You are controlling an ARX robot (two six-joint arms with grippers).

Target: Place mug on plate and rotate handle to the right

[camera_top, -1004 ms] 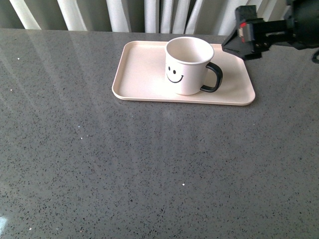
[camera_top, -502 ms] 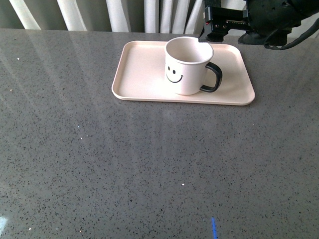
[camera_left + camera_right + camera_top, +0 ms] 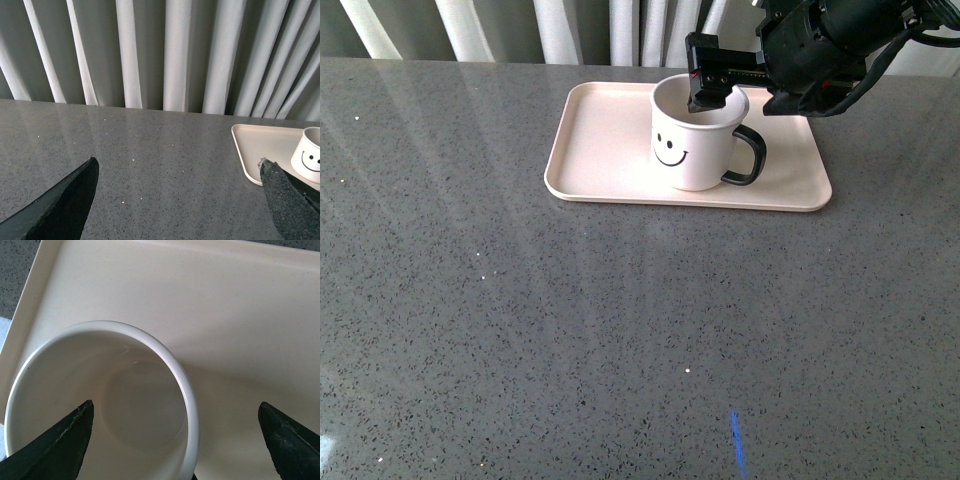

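Note:
The cream-white mug [image 3: 695, 135] with a black smiley face stands upright on the pale pink plate [image 3: 600, 150]. Its black handle [image 3: 748, 158] points right. My right gripper [image 3: 708, 90] is open just above the mug's far rim. In the right wrist view one finger is over the mug's inside [image 3: 125, 405] and the other over the plate [image 3: 240, 340], with the rim between them. My left gripper [image 3: 180, 200] is open and empty above the table; in its view the plate [image 3: 255, 145] and the mug [image 3: 309, 157] lie at the right edge. The left gripper does not show in the front view.
The grey speckled tabletop [image 3: 620, 330] spreads in front of the plate. White curtain folds [image 3: 620, 30] hang behind the table's far edge. The right arm's black body [image 3: 830, 40] reaches in from the upper right over the plate's far corner.
My right gripper has moved left and down, from beyond the plate's far right corner to over the mug's far rim. The mug and plate have not moved.

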